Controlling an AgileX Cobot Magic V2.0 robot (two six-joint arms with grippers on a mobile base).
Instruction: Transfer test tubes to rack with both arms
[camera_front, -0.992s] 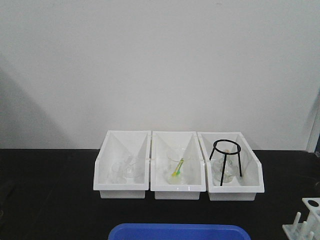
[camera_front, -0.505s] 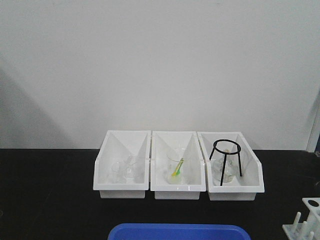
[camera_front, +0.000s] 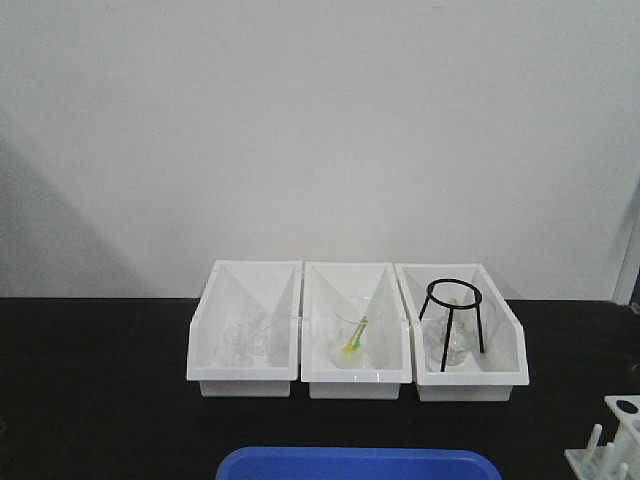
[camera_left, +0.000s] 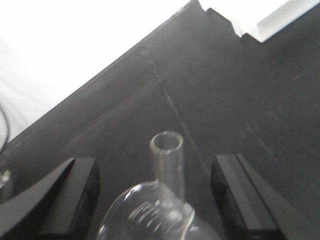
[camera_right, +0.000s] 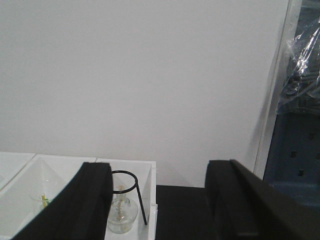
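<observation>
Left gripper (camera_left: 155, 190): wide open and gripping nothing, with one black finger on each side of the glass and a clear gap on both sides.
Test tube (camera_left: 167, 150): a slim clear tube, open rim up, right between those fingers and touching neither. A rounded glass bulb (camera_left: 145, 217) sits just in front of it, and I cannot tell whether the two are one piece.
Why so wide: my read is that the jaws are straddling the tube to line up a pinch just below the rim.
Right gripper (camera_right: 157, 175): open and empty too, held high and looking at the wall and the far right bin, where a black tripod (camera_right: 142, 207) stands over a small flask. It looks parked, waiting its turn.
Rack (camera_front: 610, 445): white, in the near right corner of the black table (camera_front: 100, 400), cropped by the frame. One hole and a few pegs show, with no tube in it.
Tube and rack: never in one view together, so how they lie relative to each other cannot be told.
Progress: barely begun, by my judgement, with nothing lifted yet.
</observation>
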